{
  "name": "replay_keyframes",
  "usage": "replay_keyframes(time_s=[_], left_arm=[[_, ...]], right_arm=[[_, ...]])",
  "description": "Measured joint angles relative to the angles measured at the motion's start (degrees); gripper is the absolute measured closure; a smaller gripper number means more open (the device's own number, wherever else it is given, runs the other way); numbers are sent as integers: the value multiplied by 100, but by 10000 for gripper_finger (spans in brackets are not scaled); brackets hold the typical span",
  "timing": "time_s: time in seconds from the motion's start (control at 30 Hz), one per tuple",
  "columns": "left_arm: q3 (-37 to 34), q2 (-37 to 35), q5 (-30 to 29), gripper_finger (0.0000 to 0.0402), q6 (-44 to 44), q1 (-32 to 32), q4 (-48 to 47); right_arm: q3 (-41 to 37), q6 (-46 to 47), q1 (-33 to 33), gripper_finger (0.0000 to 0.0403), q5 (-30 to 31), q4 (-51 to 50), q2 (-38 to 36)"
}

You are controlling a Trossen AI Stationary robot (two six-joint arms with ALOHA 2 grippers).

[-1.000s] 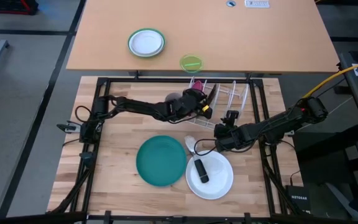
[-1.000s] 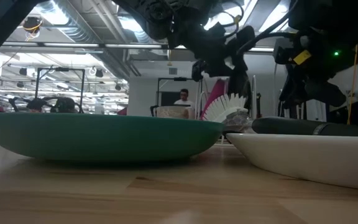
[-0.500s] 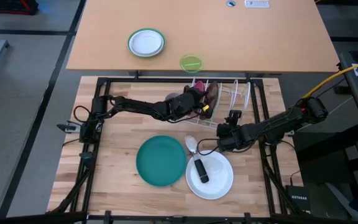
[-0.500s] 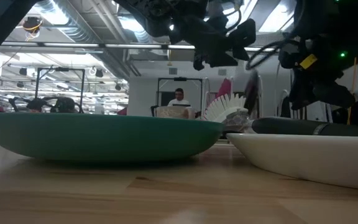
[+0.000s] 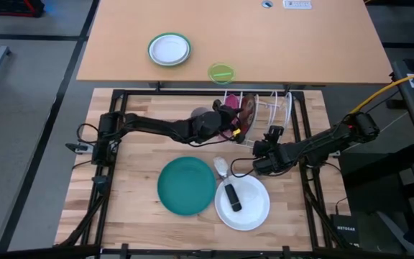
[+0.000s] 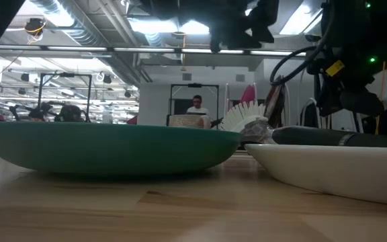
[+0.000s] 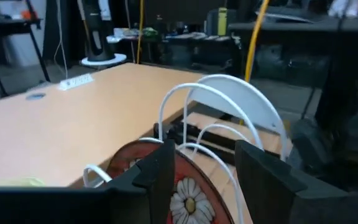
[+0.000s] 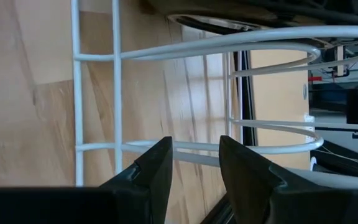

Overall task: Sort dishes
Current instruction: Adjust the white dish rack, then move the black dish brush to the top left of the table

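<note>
The dark red patterned plate (image 5: 248, 111) stands on edge between the wires of the white rack (image 5: 273, 108) at the far side. The pink plate (image 5: 228, 103) stands in the rack beside it. My left gripper (image 7: 201, 152) hovers open just above the dark red plate's (image 7: 188, 199) top rim, clear of it. My right gripper (image 8: 194, 162) is open beside the rack's near right end (image 5: 268, 138), with only rack wires beyond its fingers. The teal plate (image 5: 185, 185) and the white plate (image 5: 254, 208) lie flat on the wooden table near its front.
A black object (image 5: 230, 196) lies on the white plate, and a small whitish thing (image 5: 221, 167) lies between the plates and the rack. On the tan table behind are a small green-rimmed white plate (image 5: 169, 49) and a lime bowl (image 5: 221, 73). A person (image 6: 197, 104) sits far behind.
My left gripper has risen from the rack and rolled about its own axis, its fingers staying apart. The dark red plate, hidden under it a second ago, now shows standing upright in the rack.
</note>
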Motion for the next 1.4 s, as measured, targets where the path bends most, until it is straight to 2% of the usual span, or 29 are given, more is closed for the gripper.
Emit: replay_keyframes(time_s=[0.17,0.33,0.57,0.67,0.83,1.0,1.17,1.4], left_arm=[[0,-367,11,247,651,-332,-1040],[2,-768,87,247,971,-705,-2825],[0,-805,490,247,1136,-1126,-4800],[-10,-764,521,247,1147,-1216,-5263],[-168,-735,873,247,1292,-1254,-5275],[-310,-682,1455,247,2018,-1393,-4848],[-351,-683,1611,247,3024,-1591,-4192],[-354,-516,1707,247,3723,-1746,-3670]], right_arm=[[-2,-167,0,267,-229,13,0],[63,-408,4,267,-475,8,0],[184,-982,4,267,-1028,57,0],[249,-1206,4,267,-1321,61,0],[386,-1452,4,267,-1689,61,0],[521,-1767,4,267,-1883,56,0],[606,-1903,4,267,-1944,-1,0],[1099,-1361,5,267,-2375,-496,-5]])
